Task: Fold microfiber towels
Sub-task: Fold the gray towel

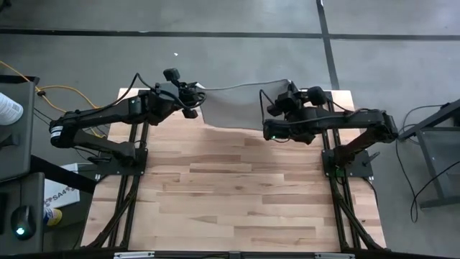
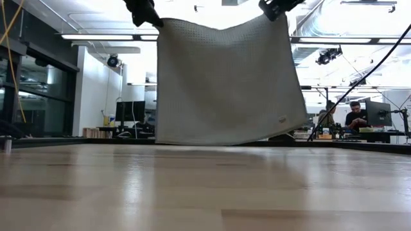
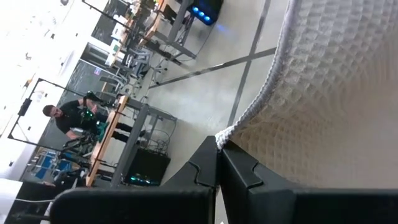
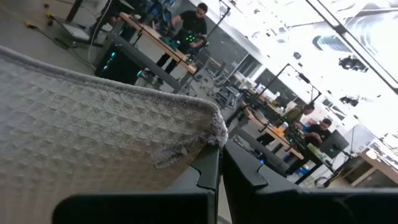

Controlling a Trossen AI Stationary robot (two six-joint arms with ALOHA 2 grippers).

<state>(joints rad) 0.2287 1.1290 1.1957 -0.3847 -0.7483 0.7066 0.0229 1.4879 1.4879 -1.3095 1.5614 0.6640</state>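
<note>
Towel: the light grey microfiber towel (image 2: 228, 80) is hanging in the air as a flat sheet over the far end of the desk, its two top corners pinched and its bottom hem floating just clear of the wood (the low view is showing a thin gap of room under it).
Towel texture: the wrist views are showing a fine waffle weave and a stitched edge; a small tag is sitting near the lower corner on the low view's right.
Towel from above: it is showing as a grey band (image 1: 233, 104) stretching between the two arms, reaching out past the desk's far edge over the floor.
Left pincer: the left pincer (image 1: 192, 90) is clamping one top corner, its fingers (image 3: 239, 171) pressed together on the hem (no gap between them that I can see).
Right pincer: the right pincer (image 1: 272, 97) is clamping the other top corner, its fingers (image 4: 208, 168) squeezed shut on the frayed tip of the cloth.
Height: both pincers are sitting level with each other, high above the desk, so the top edge is sagging only a little between them.
Desk: the pale wooden desk (image 1: 237, 187) is lying bare under and in front of the towel.
Room behind: people (image 2: 355, 115) are sitting at benches with screens, well beyond the desk.
</note>
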